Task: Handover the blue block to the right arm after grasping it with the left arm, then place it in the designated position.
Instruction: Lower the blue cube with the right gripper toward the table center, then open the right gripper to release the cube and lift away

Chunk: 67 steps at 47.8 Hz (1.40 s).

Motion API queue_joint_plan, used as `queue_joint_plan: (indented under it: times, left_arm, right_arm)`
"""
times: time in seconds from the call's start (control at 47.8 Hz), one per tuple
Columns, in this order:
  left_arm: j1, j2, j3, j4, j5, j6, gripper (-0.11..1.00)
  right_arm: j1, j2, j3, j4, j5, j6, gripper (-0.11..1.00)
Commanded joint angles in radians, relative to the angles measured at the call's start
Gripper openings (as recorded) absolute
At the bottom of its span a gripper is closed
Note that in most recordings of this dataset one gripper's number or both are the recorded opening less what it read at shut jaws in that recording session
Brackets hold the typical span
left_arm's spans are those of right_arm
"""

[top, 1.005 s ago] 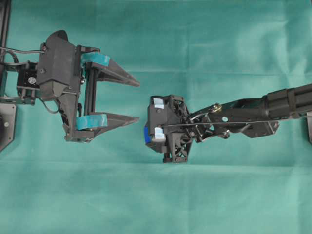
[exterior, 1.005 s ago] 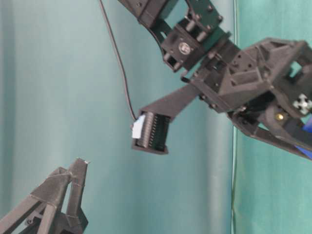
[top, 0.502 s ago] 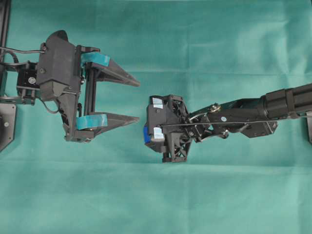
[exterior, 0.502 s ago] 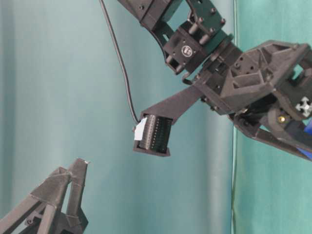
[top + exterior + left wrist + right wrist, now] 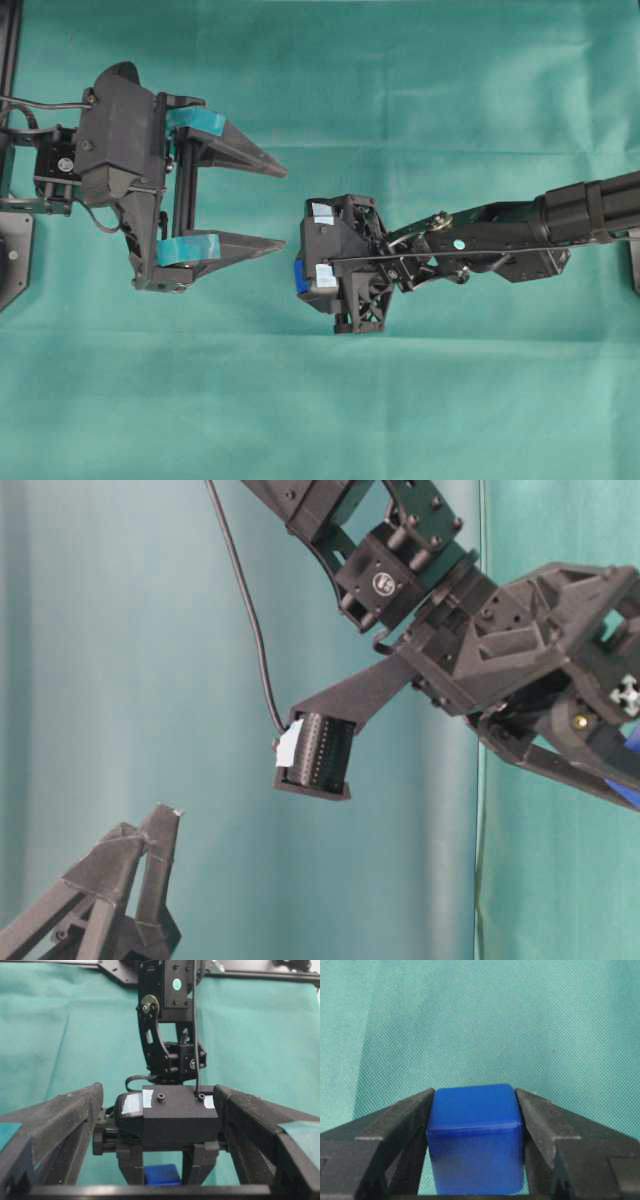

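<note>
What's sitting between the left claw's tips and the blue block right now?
Only bare green cloth in the overhead view. The left claw stands open and empty, apart from the blue block, which sits between the right claw's fingers.

A wrinkled teal-green woven cloth (image 5: 420, 90) covers the whole bench, with soft creases running across the upper and lower parts of the overhead frame. A black metal rail (image 5: 10, 50) runs down the upper left edge of that frame.
</note>
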Motion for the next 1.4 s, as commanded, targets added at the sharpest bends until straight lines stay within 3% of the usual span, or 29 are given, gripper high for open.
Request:
queue_joint_plan:
  times: [0.0, 0.084, 0.147, 0.691, 1.381]
  left_arm:
    - [0.000, -0.008, -0.023, -0.002, -0.005, 0.000, 1.00]
    - [0.000, -0.008, -0.023, -0.002, -0.005, 0.000, 1.00]
    - [0.000, -0.008, -0.023, -0.002, -0.005, 0.000, 1.00]
    - [0.000, -0.008, -0.025, -0.002, -0.005, 0.000, 1.00]
    - [0.000, -0.008, -0.025, 0.000, -0.005, 0.000, 1.00]
  right_arm:
    - [0.002, -0.052, -0.015, -0.002, 0.005, 0.002, 0.65]
    - [0.002, -0.063, -0.017, -0.002, 0.014, 0.003, 0.86]
    - [0.002, -0.069, -0.017, -0.002, 0.021, 0.003, 0.93]
    - [0.002, -0.104, -0.014, 0.000, 0.040, 0.006, 0.91]
    - [0.028, -0.371, -0.008, -0.003, 0.284, -0.003, 0.91]
